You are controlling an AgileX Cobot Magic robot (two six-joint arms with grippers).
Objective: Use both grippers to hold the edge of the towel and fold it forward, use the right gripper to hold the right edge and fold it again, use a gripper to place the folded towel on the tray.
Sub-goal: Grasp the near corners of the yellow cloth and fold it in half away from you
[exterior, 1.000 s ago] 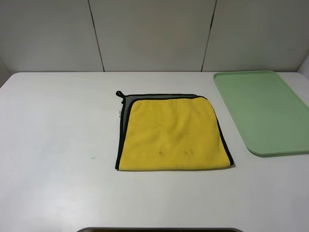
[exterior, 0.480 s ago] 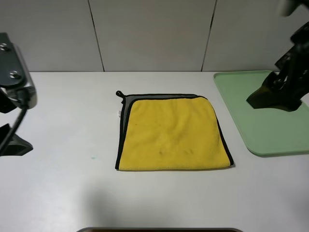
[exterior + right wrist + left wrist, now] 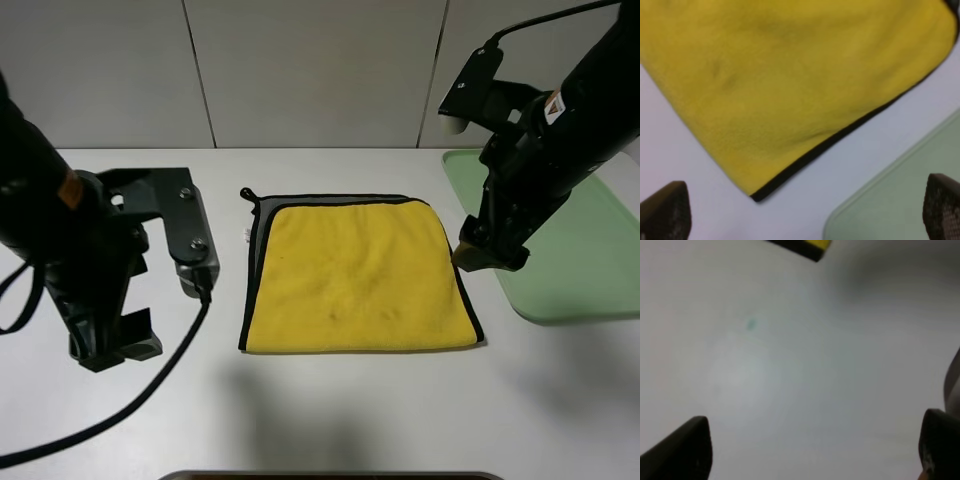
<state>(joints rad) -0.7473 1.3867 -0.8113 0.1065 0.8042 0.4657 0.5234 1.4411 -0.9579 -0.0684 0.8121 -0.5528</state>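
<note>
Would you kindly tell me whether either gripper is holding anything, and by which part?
Nothing is held. The left gripper is open over the table; the right gripper is open over the towel, at its near right corner.

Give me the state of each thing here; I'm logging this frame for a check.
towel: folded, flat on the table, ungripped.
tray: on the table, no towel on it.
left tool: open, over bare table.
right tool: open, above the towel's right edge, holding nothing.
</note>
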